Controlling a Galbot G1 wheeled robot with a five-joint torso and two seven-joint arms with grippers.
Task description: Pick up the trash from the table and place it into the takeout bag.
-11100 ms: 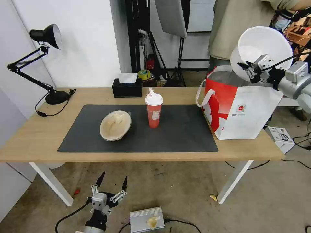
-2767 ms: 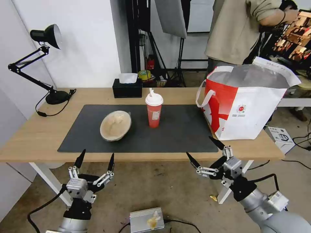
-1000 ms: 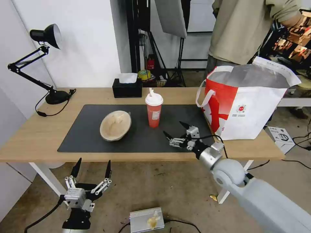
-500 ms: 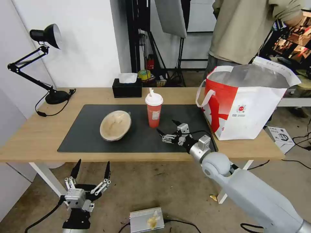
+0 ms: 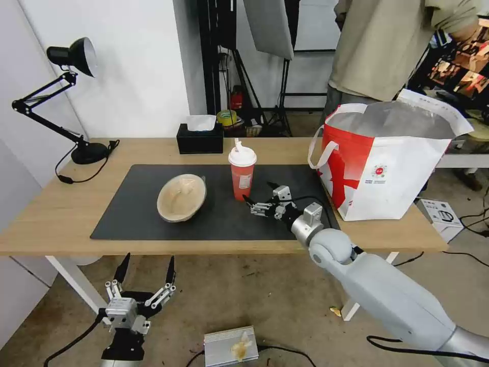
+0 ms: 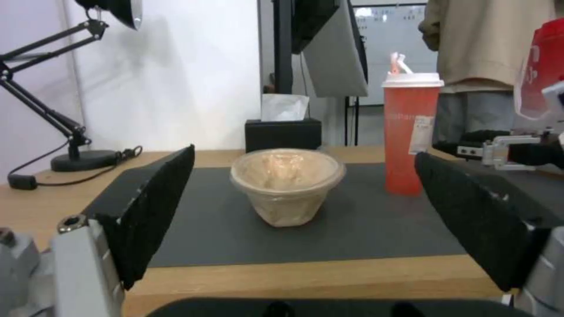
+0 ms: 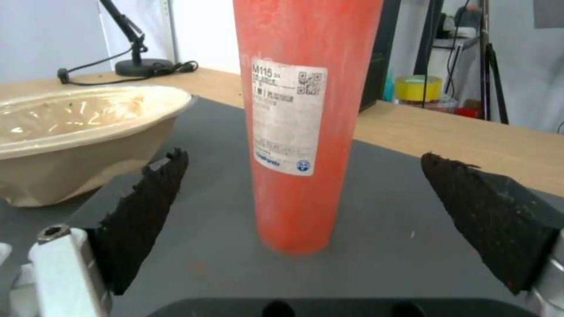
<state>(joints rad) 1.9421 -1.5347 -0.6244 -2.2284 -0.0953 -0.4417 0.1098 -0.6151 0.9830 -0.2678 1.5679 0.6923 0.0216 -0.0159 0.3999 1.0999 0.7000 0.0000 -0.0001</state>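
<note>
A red cup (image 5: pixel 242 172) with a white lid stands on the table's dark mat (image 5: pixel 219 224). My right gripper (image 5: pixel 259 193) is open just to its right, low over the mat; in the right wrist view the red cup (image 7: pixel 304 119) stands a short way ahead of the two black fingertips. A tan oval bowl (image 5: pixel 182 197) lies left of the cup; it shows as tan oval bowl (image 6: pixel 287 183) in the left wrist view. The takeout bag (image 5: pixel 387 163) stands open at the table's right end. My left gripper (image 5: pixel 146 272) is held open in front of the table's front edge.
A black tissue box (image 5: pixel 200 137) sits behind the cup. A black desk lamp (image 5: pixel 66 97) stands at the far left. A person stands behind the bag. A grey box (image 5: pixel 230 346) lies on the floor below the table (image 5: pixel 61 214).
My right gripper has moved left over the mat, from near the bag to just beside the red cup. The left arm has moved up.
</note>
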